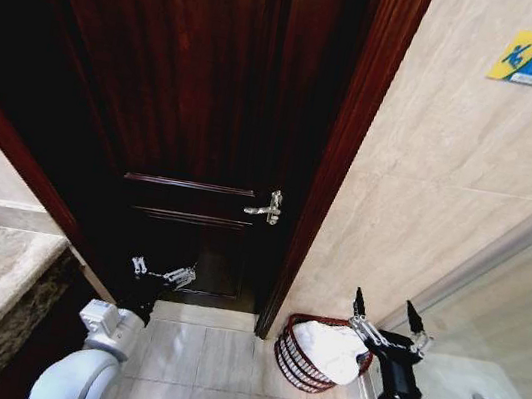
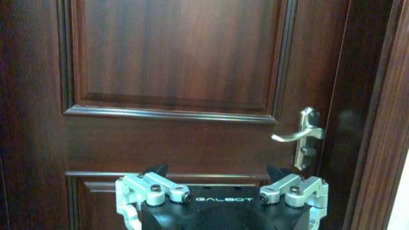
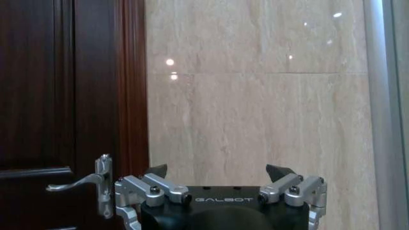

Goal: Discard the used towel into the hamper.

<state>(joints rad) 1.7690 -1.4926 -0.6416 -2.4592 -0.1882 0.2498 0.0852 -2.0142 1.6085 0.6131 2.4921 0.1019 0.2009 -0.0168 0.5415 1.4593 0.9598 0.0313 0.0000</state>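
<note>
door (image 1: 211, 100) closed, facing us | hamper (image 1: 293, 358) sitting on floor by wall, towel (image 1: 331, 352) lying inside, looking soft and light, any fold graspable | right gripper (image 1: 388, 317) hovering beside it, spread wide, empty | left gripper (image 1: 161, 271) hanging spread, empty, near door

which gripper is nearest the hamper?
The right gripper, open, hanging just beside the hamper with the white towel inside. The left gripper is off by the door.

Tiled floor (image 1: 206, 352) with the hamper (image 1: 298, 365) beside the door frame (image 1: 338, 160)
</note>
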